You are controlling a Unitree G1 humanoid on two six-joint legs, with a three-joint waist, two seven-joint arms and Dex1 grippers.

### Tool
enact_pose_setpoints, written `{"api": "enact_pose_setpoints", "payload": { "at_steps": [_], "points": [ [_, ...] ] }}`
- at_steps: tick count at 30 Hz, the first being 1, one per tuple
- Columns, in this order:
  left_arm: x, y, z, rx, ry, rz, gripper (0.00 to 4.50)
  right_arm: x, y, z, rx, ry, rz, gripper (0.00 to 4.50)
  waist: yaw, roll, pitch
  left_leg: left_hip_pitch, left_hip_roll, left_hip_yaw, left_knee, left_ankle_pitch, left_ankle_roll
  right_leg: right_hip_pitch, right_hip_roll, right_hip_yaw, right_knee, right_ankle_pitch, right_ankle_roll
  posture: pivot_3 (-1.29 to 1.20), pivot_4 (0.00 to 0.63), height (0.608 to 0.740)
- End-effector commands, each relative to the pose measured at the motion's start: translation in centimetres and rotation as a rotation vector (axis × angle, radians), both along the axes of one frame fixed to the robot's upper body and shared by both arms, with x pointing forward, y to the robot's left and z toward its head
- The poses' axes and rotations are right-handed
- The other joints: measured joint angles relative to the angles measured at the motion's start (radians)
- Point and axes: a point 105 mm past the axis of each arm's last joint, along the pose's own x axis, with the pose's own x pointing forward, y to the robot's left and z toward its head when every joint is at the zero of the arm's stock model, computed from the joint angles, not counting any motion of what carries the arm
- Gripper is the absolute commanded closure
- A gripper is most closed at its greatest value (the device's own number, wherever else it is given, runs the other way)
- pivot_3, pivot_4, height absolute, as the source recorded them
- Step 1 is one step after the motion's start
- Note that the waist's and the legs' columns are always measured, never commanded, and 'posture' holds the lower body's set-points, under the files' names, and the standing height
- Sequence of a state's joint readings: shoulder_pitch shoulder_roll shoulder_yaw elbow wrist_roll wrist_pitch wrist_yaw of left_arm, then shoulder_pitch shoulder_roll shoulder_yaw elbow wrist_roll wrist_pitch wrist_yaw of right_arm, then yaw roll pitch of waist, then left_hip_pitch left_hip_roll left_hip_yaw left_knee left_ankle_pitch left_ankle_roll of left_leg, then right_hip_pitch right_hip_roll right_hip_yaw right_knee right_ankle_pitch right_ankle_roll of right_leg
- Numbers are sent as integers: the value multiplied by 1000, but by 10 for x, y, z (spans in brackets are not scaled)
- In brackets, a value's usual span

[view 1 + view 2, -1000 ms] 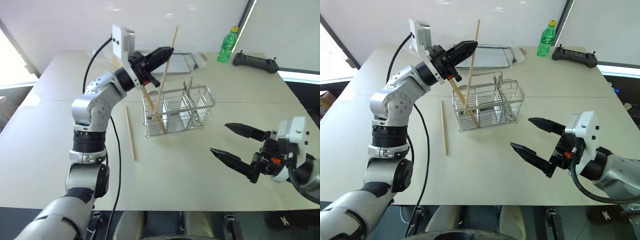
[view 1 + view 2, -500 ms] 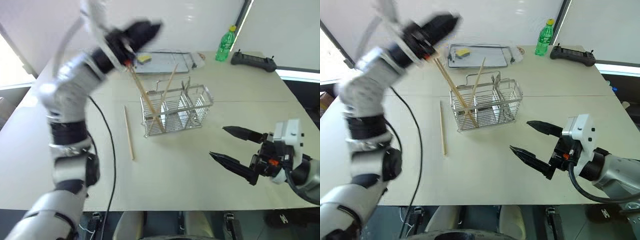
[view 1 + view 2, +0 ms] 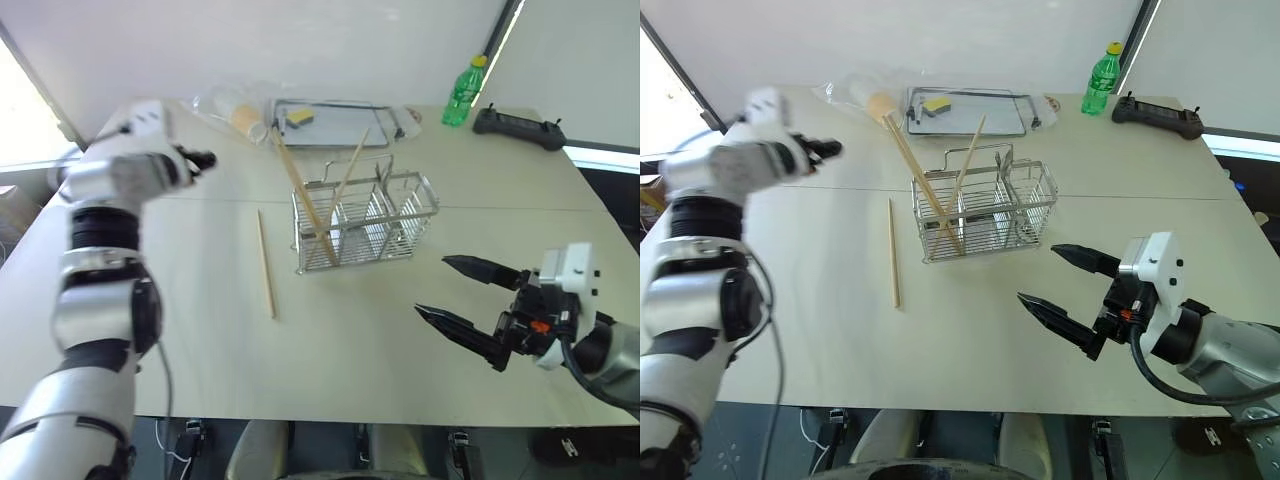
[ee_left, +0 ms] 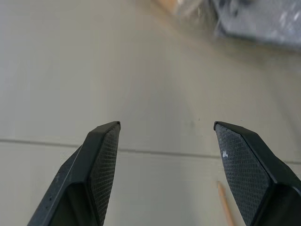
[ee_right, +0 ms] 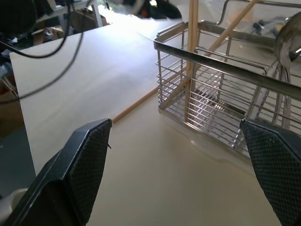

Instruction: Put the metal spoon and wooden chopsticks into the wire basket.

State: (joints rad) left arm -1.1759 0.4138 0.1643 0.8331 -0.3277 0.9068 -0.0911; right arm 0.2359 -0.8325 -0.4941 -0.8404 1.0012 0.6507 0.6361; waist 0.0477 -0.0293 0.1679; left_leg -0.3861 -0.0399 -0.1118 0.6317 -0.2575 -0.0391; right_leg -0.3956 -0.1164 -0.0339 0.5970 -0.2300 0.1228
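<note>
The wire basket [image 3: 365, 225] stands mid-table. Three wooden chopsticks lean in its left compartment: two tilt up to the left, the other [image 3: 347, 178] up to the right. A fourth chopstick [image 3: 264, 265] lies flat on the table left of the basket. The metal spoon [image 5: 288, 41] stands in the basket, its shiny bowl above the rim. My left gripper [image 4: 164, 125] is open over bare table, far left of the basket, with nothing between its fingers. My right gripper [image 3: 432, 285] hangs open and empty, in front of and to the right of the basket.
At the back stand a flat metal tray [image 3: 335, 122] with a yellow sponge, a clear bag with cups [image 3: 235, 110], a green bottle [image 3: 462, 92] and a black controller [image 3: 518, 122]. Bare table lies between the basket and the front edge.
My left gripper opened and let go of the chopstick, which now leans in the basket. The left arm swung away to the left and lower. The right arm stayed put.
</note>
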Motion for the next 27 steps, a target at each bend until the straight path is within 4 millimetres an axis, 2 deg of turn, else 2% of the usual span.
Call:
{"api": "enact_pose_setpoints", "payload": {
  "at_steps": [1, 3, 6, 14, 19, 23, 27],
  "points": [
    [4, -12, 16, 38, 14, 56, 1155, 0, 6, 2, 15, -28, 2, 0, -10, 0, 0, -1, 0, 0, 0, 0, 0, -2, 0, 0, 1, 0, 0, 0, 150, 709],
    [-1, -25, 3, 42, 97, 63, 1155, 0, 8, 1, 21, -28, 1, 0, -20, 0, 0, -1, 0, 1, -1, 0, 0, -3, 0, 0, 1, 0, 0, 0, 150, 709],
    [-8, -34, -13, 44, 191, 91, 1155, -1, 10, -1, 29, -26, -11, 0, -25, 2, -1, -1, 0, 1, -2, 0, 0, -3, 0, 0, 2, 0, 1, 0, 150, 709],
    [-22, -43, -32, 61, 309, 151, 1155, -2, 7, -2, 38, -37, -53, 0, -33, 1, -1, 2, 0, 1, 0, 1, -2, 0, 0, 0, 2, -2, 4, 0, 150, 709],
    [-31, -56, -53, 32, 378, 136, 1155, -2, 8, 1, 46, -54, -72, 0, -33, 1, -1, 7, 0, 1, -1, 1, -3, 5, 0, 0, 2, -2, 5, 0, 150, 709],
    [-34, -55, -63, 10, 410, 172, 1155, -4, 8, 3, 46, -60, -77, 0, -33, 2, -1, 9, 0, 1, -1, 1, -3, 6, 0, 1, 2, -2, 5, 0, 150, 709],
    [-34, -51, -65, -6, 418, 204, 2982, -6, 5, 3, 36, -56, -84, 0, -33, 2, -1, 10, 0, 2, -1, 1, -3, 7, 0, 1, 2, -2, 5, 0, 150, 709]
  ]
}}
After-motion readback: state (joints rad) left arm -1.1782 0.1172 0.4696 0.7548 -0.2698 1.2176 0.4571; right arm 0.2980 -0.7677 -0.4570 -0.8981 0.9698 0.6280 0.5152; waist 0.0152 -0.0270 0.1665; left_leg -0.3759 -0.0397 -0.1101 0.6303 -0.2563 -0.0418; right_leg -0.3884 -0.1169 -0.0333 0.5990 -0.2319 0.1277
